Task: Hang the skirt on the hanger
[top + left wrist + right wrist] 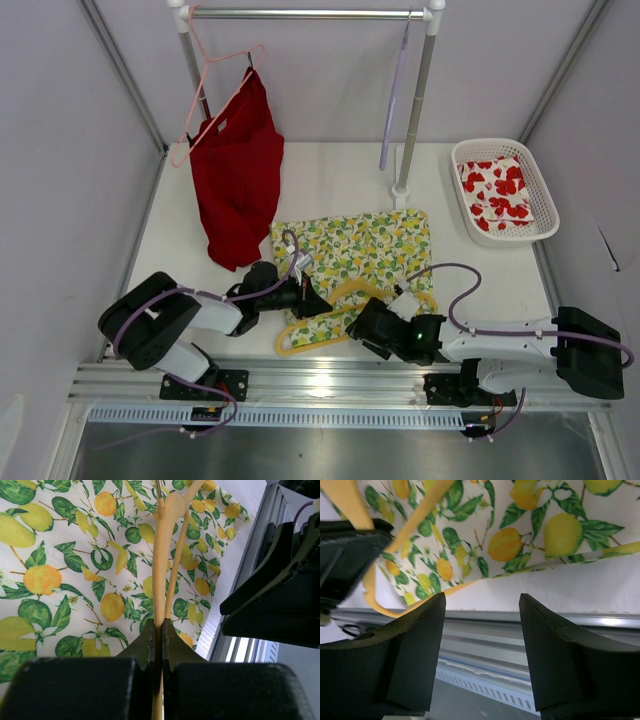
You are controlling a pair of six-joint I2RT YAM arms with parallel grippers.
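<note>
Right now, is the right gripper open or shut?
Open. The right gripper has its fingers wide apart, with nothing between them; the skirt lies beyond the tips.

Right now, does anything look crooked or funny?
Yes: the pink hanger hangs tilted on the rail at the back left, so the red garment droops lopsided from it. Nothing looks spilled or broken.

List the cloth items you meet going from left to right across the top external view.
The red garment → the lemon-print skirt → the red-flowered cloth, lying in the white basket.
</note>
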